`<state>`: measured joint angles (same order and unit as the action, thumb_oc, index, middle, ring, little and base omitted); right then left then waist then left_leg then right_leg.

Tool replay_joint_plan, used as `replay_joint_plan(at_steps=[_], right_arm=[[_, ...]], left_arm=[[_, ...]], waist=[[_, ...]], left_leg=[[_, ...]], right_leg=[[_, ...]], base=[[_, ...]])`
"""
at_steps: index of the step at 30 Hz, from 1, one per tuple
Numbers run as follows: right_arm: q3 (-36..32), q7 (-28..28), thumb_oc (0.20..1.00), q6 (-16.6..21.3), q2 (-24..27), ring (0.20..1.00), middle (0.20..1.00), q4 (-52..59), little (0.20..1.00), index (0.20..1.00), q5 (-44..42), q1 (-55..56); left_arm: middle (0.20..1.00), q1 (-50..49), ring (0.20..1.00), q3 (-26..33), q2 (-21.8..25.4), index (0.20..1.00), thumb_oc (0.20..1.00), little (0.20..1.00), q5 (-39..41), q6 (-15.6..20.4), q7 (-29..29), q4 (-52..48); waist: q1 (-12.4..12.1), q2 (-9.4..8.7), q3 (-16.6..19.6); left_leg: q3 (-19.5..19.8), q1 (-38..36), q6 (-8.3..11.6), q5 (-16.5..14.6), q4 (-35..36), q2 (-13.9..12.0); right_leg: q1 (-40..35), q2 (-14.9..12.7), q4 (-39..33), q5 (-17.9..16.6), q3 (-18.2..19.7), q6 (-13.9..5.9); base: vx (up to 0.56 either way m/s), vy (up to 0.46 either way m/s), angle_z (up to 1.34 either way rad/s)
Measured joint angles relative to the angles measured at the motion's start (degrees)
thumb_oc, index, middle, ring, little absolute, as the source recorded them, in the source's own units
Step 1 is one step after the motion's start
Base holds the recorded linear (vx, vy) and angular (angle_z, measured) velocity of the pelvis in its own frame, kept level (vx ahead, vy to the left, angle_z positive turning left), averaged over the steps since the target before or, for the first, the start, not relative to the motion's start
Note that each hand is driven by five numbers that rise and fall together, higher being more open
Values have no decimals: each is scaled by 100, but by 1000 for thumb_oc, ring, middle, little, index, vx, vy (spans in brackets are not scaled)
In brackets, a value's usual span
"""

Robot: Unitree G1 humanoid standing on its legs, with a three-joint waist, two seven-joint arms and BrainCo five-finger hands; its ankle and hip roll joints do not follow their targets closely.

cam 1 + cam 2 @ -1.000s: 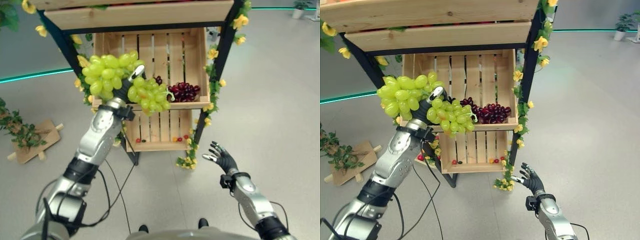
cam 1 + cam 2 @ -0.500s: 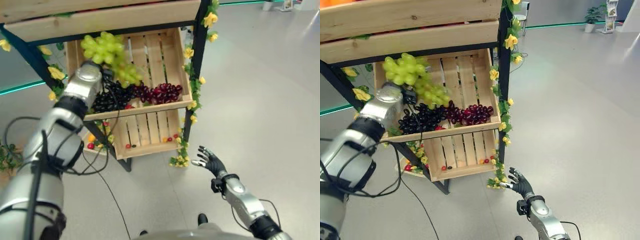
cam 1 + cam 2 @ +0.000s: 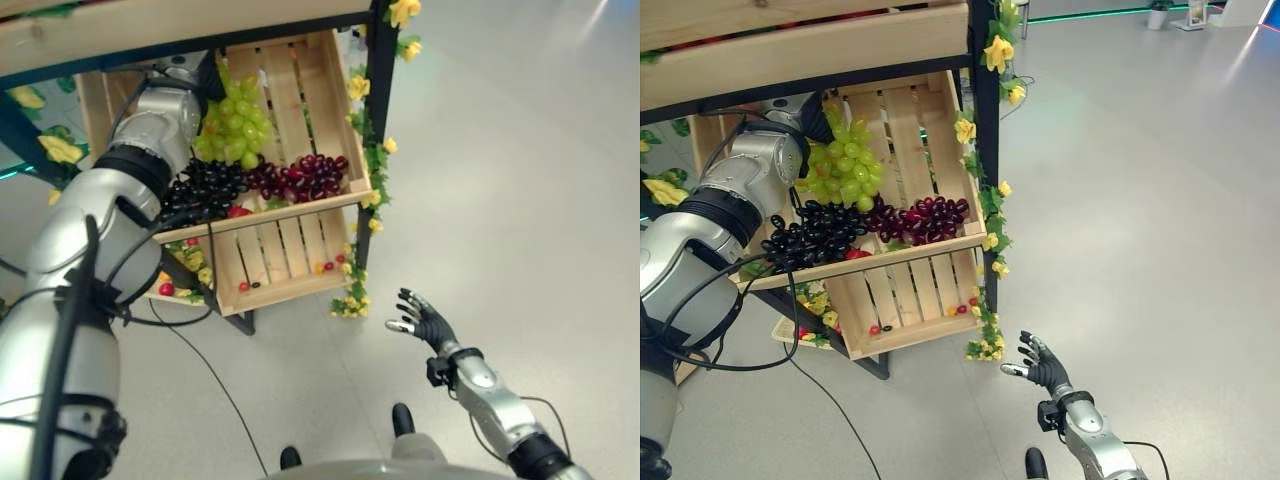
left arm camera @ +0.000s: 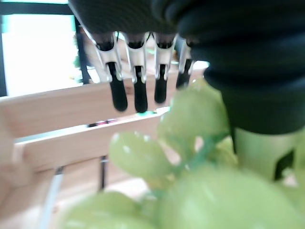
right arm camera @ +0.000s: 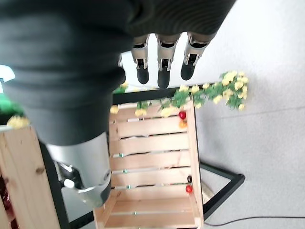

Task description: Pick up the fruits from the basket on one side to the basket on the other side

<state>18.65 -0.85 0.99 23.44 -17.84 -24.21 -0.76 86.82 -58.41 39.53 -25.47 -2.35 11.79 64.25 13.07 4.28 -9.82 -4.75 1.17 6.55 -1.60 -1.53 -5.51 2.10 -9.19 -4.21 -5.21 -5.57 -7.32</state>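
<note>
- In the upper left of the frame, the left hand (image 3: 818,112) is inside the upper wooden crate (image 3: 930,130), up near its back slats, and a bunch of green grapes (image 3: 843,170) hangs from it.
- From the wrist camera, the left hand's fingers (image 4: 135,90) reach out fairly straight past the green grapes, which crowd close under the palm; whether the thumb grips the bunch, I cannot tell.
- Below the green bunch, black grapes (image 3: 815,235) lie on the left of the crate floor, with dark red grapes (image 3: 920,218) just beside them on the right.
- The green bunch hangs above the black grapes, near the seam where the two dark bunches meet.
- In the lower middle of the frame, a second slatted crate (image 3: 905,300) sits tilted under the first, with a few small red fruits (image 3: 875,328) along its lower edge.
- Yellow flower garlands (image 3: 990,200) run down the black stand post (image 3: 983,110).
- At the lower right, the right hand (image 3: 1040,366) hovers over the grey floor (image 3: 1140,200), its fingers spread and holding nothing.
</note>
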Motion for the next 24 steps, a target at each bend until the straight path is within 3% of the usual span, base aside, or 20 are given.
replay_joint_plan(at_steps=[5,7,10,11,15,19,24], right_arm=[[6,-15,1000,0,11,1000,1000,-2,1000,1000,0,-10],[4,-21,1000,3,-4,1000,1000,-2,1000,1000,3,-11],[5,-26,1000,3,1,1000,1000,-16,1000,1000,8,-29],[-15,-25,1000,13,-1,1000,1000,-25,1000,1000,9,-12],[-130,-29,1000,12,-29,1000,1000,-53,1000,1000,13,29],[-308,-17,1000,8,-19,1000,1000,-86,1000,1000,50,132],[-307,-7,1000,-10,-60,1000,1000,-77,1000,1000,49,-26]], left_arm=[[1000,-4,1000,117,14,1000,1000,1000,-56,79,-4,-119],[1000,-121,1000,528,157,1000,1000,1000,111,168,5,-404],[1000,-181,1000,667,242,1000,1000,1000,289,185,43,-540],[1000,-511,1000,1215,394,1000,1000,1000,655,256,79,-1048],[1000,-1334,1000,1964,804,1000,1000,1000,1754,487,235,-2181],[1000,-1348,1000,1665,1228,1000,1000,1000,1486,399,301,-2389],[1000,-892,1000,847,1172,1000,1000,1000,1331,167,-244,-945]], waist=[[-11,74,-111],[-9,74,-121],[-84,84,-137],[-89,78,-190],[-144,49,-264],[-310,-11,-296],[-296,-90,-278]], left_leg=[[2,1,0,0,17,-15],[4,-1,0,0,20,-23],[19,-21,0,0,33,-22],[5,-98,2,-1,41,-23],[32,-141,5,0,51,-27],[47,-144,6,1,56,-31],[66,-144,5,2,54,-34]], right_leg=[[-2,5,-16,0,-16,0],[-6,1,-16,0,-106,0],[-38,-3,-18,0,-161,0],[-74,-3,-14,-1,-176,3],[-185,0,-37,6,-272,10],[-207,5,-50,4,-301,10],[-230,-7,-65,2,-319,10]], base=[[0,0,0],[0,0,0],[0,-4,-2],[0,0,0],[-4,-12,9],[-1,3,3],[-3,8,2]])
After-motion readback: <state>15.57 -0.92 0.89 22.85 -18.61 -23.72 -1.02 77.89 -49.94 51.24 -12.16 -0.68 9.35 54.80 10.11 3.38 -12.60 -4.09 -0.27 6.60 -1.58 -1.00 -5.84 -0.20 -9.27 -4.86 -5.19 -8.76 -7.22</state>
